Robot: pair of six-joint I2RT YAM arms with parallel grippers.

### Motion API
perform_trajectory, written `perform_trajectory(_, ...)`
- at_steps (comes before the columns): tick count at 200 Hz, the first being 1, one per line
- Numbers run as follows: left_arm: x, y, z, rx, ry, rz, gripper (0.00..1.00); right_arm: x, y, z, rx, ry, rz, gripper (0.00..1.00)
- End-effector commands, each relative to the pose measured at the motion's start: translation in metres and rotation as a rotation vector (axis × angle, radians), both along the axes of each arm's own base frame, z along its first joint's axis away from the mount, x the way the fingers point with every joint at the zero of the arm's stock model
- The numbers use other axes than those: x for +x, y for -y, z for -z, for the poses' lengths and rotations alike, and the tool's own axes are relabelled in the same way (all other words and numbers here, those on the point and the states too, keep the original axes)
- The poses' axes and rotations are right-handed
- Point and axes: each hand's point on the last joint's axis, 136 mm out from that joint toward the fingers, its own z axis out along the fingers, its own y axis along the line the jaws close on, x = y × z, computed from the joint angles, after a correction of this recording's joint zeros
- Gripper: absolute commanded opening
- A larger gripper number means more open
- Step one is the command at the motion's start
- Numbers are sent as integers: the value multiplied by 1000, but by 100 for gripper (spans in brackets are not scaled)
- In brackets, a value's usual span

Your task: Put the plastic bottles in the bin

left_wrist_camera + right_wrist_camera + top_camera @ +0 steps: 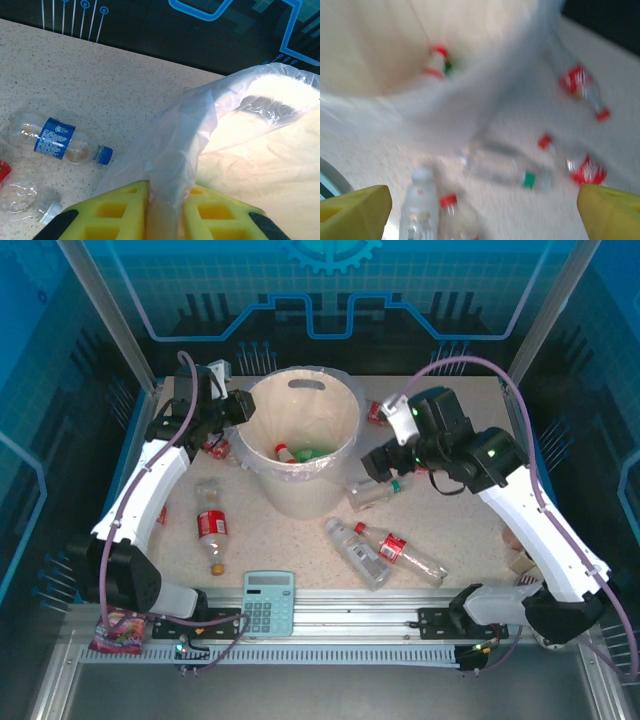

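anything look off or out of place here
The left gripper is shut on the bin rim and bunched clear liner, odd for a grip. A blue calculator sits at the table's near edge and a pink snack packet lies by the left arm's base; neither belongs with the plastic bottles.

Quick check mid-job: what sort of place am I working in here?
Probably a lab robot cell, not a home: speckled table walled by blue circuit-print panels on aluminium posts, staged with a bin and scattered bottles.
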Motion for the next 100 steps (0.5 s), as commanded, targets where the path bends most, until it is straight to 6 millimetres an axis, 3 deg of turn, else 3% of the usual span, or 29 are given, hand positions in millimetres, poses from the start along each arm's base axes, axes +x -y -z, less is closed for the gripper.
perform_trajectory(1, -6, -7, 15, 5, -43, -8, 21, -33, 37, 67, -93, -236, 149, 94)
perform_trajectory(30, -7, -8, 12, 16, -37, -9, 21, -68, 56, 140, -188, -446, 228, 92)
perform_trajectory(50, -8, -7, 12, 12, -37, -7, 21, -72, 47, 150, -198, -478, 223, 91)
perform_trajectory(100, -8, -8, 11, 13, -33, -8, 22, -86, 49, 210, -178, -636, 338, 90)
